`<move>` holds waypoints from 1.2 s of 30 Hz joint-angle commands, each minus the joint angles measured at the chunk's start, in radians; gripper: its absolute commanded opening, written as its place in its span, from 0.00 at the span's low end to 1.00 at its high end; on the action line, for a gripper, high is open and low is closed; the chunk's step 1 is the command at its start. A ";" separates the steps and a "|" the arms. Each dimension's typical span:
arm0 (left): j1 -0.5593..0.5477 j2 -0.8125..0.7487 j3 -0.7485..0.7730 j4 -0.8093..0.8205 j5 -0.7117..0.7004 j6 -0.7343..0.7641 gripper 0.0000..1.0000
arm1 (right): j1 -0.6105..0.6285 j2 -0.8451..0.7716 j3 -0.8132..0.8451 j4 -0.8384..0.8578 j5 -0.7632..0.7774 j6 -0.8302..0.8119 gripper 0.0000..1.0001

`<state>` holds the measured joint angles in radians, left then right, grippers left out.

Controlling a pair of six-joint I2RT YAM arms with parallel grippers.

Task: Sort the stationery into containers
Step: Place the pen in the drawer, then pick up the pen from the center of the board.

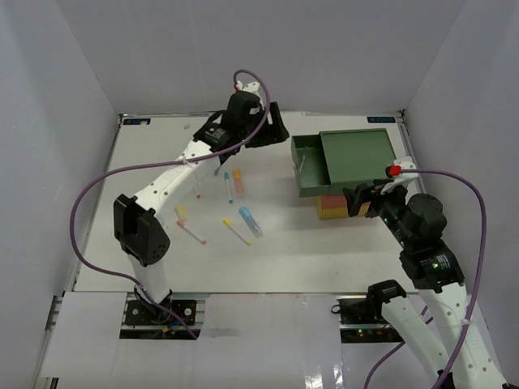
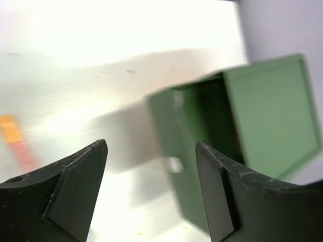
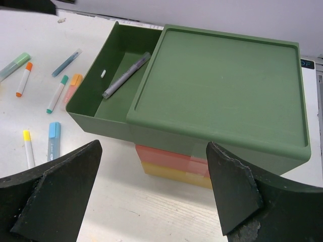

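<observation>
The containers stand stacked at the right: a green top drawer (image 1: 305, 185) pulled out to the left, a red-orange one (image 3: 169, 156) and a yellow one (image 3: 171, 174) beneath. A grey pen (image 3: 126, 75) and a small white bit (image 3: 104, 72) lie in the green drawer (image 3: 96, 118). Several pieces of stationery lie loose on the table, among them a blue marker (image 1: 250, 220), an orange stick (image 1: 238, 178) and a yellow-capped pen (image 1: 236, 231). My left gripper (image 1: 274, 127) hangs open and empty just left of the drawer (image 2: 174, 126). My right gripper (image 3: 154, 148) is open in front of the stack.
The white table (image 1: 268, 259) is enclosed by white walls at the back and both sides. More pens (image 1: 191, 232) lie toward the left arm's side. A purple cable (image 1: 89, 194) loops off the left arm.
</observation>
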<state>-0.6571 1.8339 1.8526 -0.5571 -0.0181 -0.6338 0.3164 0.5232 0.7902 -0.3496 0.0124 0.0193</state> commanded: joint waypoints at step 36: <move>0.392 0.373 -0.090 0.086 -0.046 0.542 0.67 | 0.006 -0.020 0.001 -0.023 -0.040 0.014 0.90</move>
<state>-0.2638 2.1956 1.7161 -0.5022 -0.0563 -0.1005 0.3164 0.5137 0.7891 -0.3798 -0.0151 0.0238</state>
